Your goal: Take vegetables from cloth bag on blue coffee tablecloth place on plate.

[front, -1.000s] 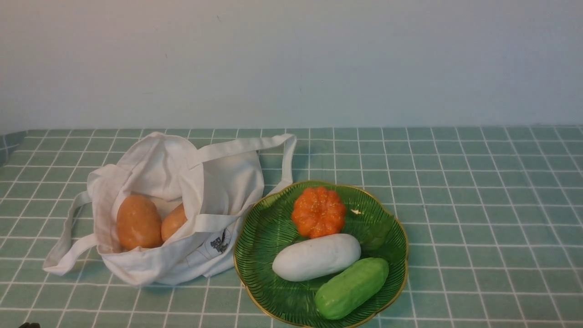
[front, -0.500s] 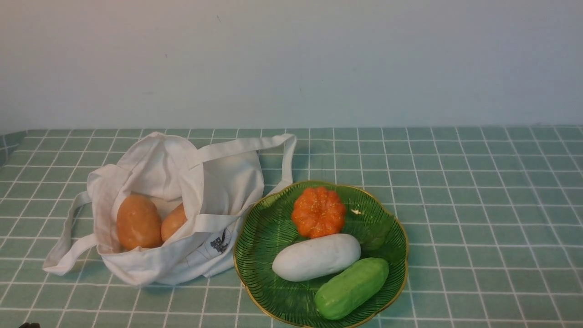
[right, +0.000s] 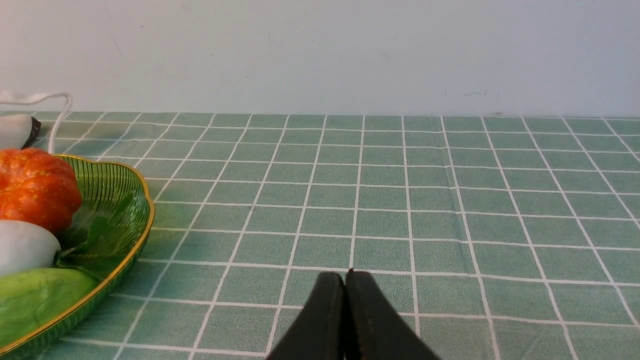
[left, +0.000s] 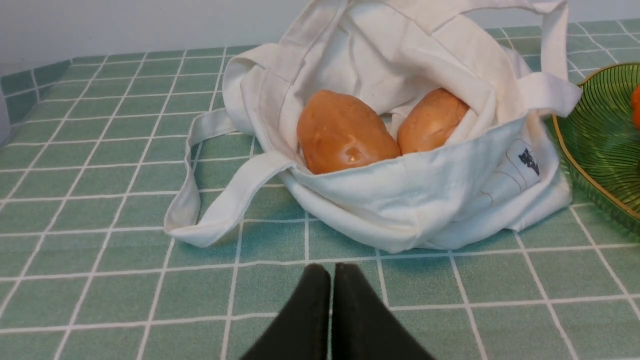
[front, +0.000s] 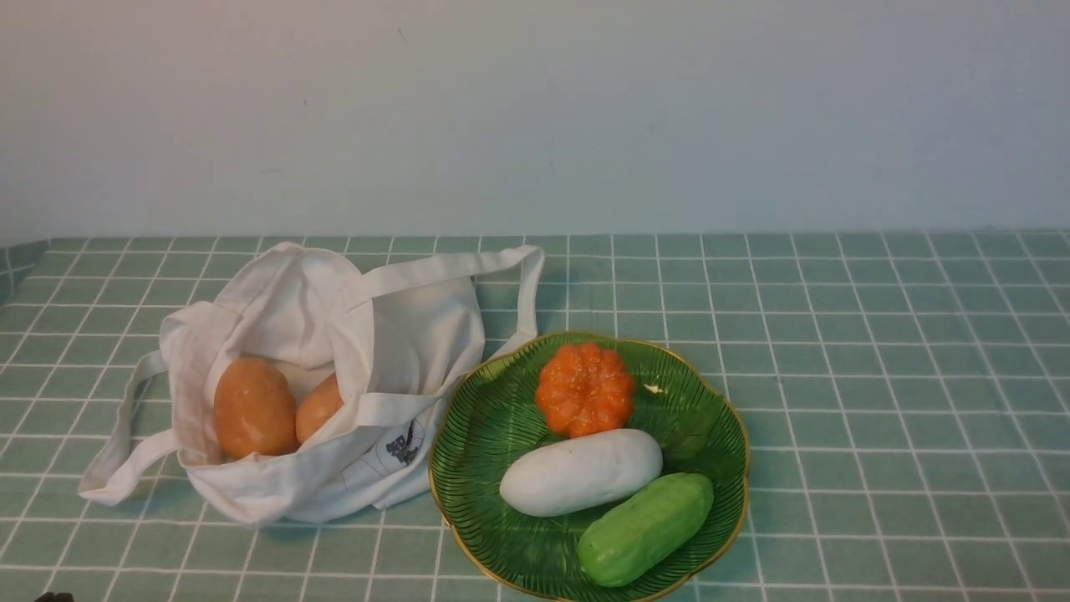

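The radish (front: 580, 472) lies on the plate (front: 493, 418) between pumpkin (front: 584, 389) and cucumber (front: 644, 528) — beside the cloth bag (front: 418, 334) (two potatoes (front: 253, 407) inside). Both end effectors, left (left: 332, 270) and right (right: 345, 277), are closed, empty.

White radish (front: 580, 472), green gold-rimmed plate (front: 485, 435), teal white-gridded tablecloth (front: 878, 376), white cloth bag (front: 401, 334), 2 orange-brown potatoes (front: 253, 407).

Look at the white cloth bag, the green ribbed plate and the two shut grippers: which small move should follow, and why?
Probably open the left gripper and ease it toward the nearer orange-brown potato. The white cloth bag holds two potatoes, its mouth faces that gripper, and the white radish already lies on the green ribbed plate. The right gripper is shut over bare teal checked tablecloth.
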You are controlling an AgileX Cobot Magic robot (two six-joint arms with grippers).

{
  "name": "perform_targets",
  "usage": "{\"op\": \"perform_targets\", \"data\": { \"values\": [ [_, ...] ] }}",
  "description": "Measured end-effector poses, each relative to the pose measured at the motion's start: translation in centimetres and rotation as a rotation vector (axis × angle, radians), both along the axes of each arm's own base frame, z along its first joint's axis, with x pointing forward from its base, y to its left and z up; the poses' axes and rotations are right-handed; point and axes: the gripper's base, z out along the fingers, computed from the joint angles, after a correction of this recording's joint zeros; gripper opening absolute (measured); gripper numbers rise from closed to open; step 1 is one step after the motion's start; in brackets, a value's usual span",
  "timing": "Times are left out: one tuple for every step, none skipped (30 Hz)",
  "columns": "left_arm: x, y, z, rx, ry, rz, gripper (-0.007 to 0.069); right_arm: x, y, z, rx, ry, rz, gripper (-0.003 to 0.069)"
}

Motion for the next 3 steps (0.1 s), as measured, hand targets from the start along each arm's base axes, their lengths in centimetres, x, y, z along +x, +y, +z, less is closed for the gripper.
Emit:
{"op": "perform_targets", "data": {
  "values": [
    [0.00, 0.00, 0.00, 0.000, 0.000, 0.000, -0.0005, 0.00, 0.00, 0.00, 0.000, 0.000, 0.000, -0.0016],
    [0.00, 0.00, 0.00, 0.000, 0.000, 0.000, -0.0005, 0.00, 0.00, 0.00, 0.000, 0.000, 0.000, -0.0016],
    [0.00, 0.00, 0.00, 0.000, 0.000, 0.000, -0.0005, 0.00, 0.00, 0.00, 0.000, 0.000, 0.000, -0.0016]
  ]
}}
